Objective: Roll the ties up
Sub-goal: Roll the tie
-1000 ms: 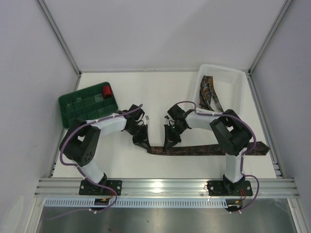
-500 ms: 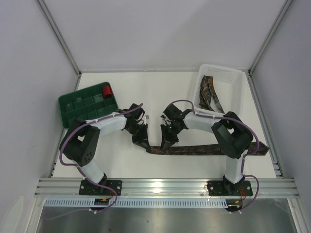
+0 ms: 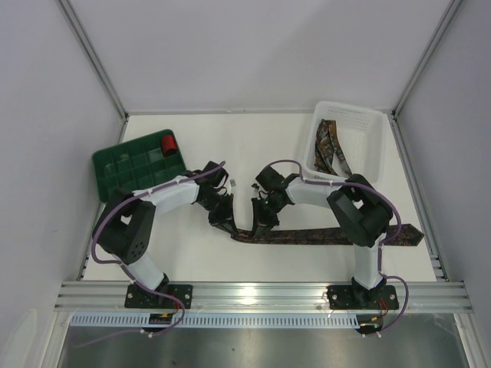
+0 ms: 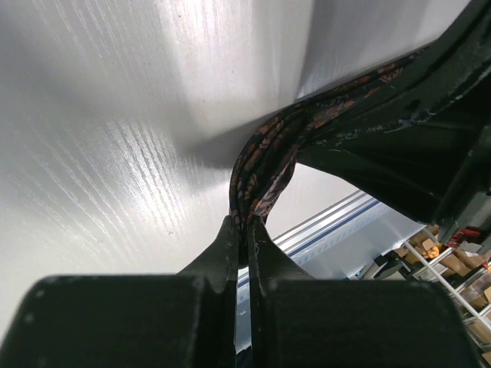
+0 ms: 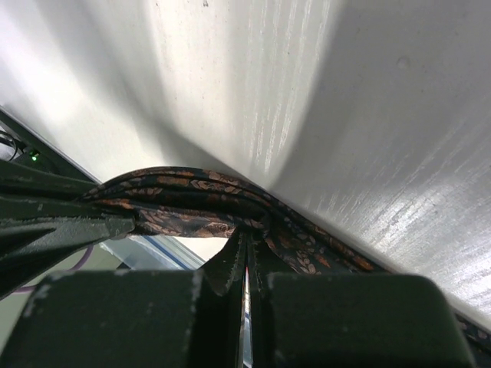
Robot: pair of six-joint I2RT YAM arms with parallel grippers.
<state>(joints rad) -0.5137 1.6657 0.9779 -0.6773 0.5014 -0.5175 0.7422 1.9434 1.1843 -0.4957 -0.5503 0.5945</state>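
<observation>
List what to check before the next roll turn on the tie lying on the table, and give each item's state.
1. Grip of the left gripper on the tie: ok, fabric is pinched between its fingertips.
2. Grip of the right gripper on the same tie: ok.
3. Both grips close together at one end: ok, at the tie's left end.
4. Free length lying straight on the table: ok where it shows, but part runs under the right arm.
5. Fold between the grippers tight and even: cannot tell.
6. Basket with the spare ties apart from the work: ok.
</observation>
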